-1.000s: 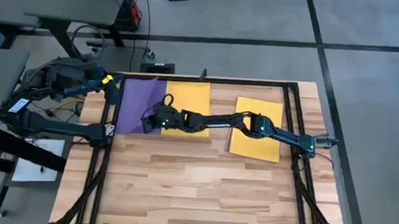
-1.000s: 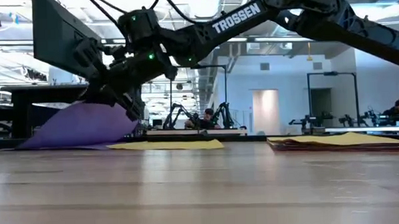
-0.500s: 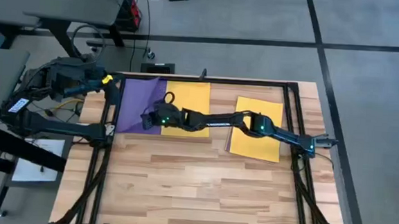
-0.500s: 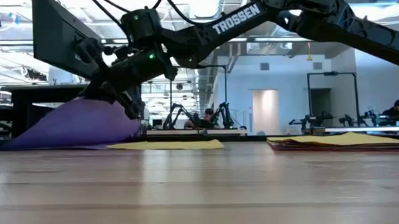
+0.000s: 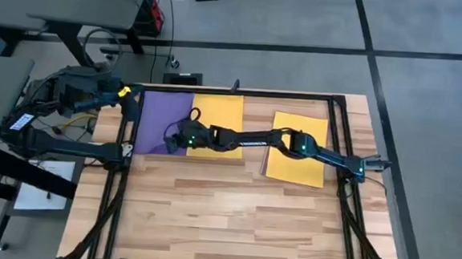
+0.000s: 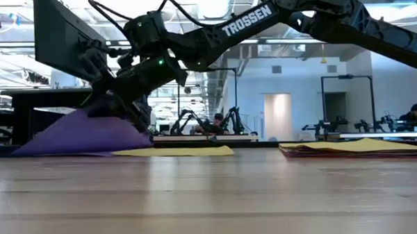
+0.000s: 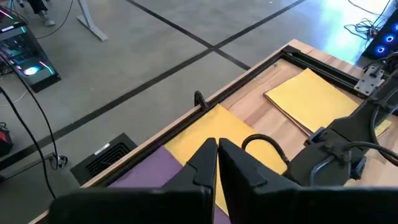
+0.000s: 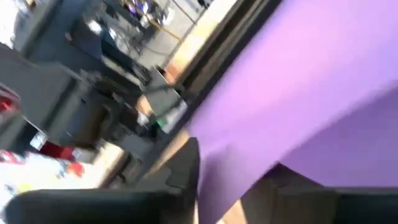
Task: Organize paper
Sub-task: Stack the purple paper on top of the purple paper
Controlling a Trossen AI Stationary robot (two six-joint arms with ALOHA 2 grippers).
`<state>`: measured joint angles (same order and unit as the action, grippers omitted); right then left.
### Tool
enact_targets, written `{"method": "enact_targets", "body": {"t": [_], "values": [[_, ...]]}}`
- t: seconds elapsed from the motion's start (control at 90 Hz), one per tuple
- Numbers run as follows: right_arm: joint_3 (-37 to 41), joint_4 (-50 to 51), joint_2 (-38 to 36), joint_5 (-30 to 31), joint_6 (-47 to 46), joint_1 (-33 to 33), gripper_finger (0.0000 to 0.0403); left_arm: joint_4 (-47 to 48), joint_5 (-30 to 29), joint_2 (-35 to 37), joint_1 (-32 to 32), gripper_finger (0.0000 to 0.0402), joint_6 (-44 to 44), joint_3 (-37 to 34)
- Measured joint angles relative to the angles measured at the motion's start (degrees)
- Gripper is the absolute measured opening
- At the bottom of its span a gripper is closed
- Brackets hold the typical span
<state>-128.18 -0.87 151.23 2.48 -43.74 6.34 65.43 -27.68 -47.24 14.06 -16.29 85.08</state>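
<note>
The right claw [image 5: 172,139] seems to pinch the purple sheet [image 5: 156,118] at its near corner, lifting it into a hump at the surface's [image 5: 225,217] far left. Beside it lies a flat yellow sheet [image 5: 220,111]; a yellow-topped stack [image 5: 305,162] sits right. The left claw [image 7: 216,163], pressed together, waits off the far-left corner.

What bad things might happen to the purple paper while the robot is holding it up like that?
The right tool grips the purple paper by one edge, so that side humps up off the table. It might crease or tear at the pinch. The purple sheet lies right against the yellow sheet, so a push or drag could bunch it or nudge the yellow one crooked. The left tool waits shut near the table's far left corner, out of the way.
</note>
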Motion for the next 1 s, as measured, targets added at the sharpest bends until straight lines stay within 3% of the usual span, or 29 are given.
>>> {"method": "enact_targets", "body": {"t": [0.156,0.289,0.7,0.9,1.0], "values": [[0.02,7.47,-1.62,-2.31,8.62,1.08,0.0171,0.04,0.0,0.0,0.0,0.0,0.17,0.0],[0.02,12.15,-3.93,-2.72,15.05,2.11,0.0194,0.55,0.0,0.0,0.0,0.0,0.59,0.0],[0.02,14.78,-11.17,-7.45,21.66,2.46,0.0194,1.25,0.02,-0.02,0.01,0.0,1.32,0.0],[0.04,21.98,-18.94,-7.63,29.68,4.17,0.0194,1.27,0.02,-0.02,0.01,0.0,1.49,0.0],[0.11,30.03,-26.66,-7.61,33.57,6.01,0.0194,1.27,1.08,-0.02,0.02,0.0,2.27,0.0]]}}
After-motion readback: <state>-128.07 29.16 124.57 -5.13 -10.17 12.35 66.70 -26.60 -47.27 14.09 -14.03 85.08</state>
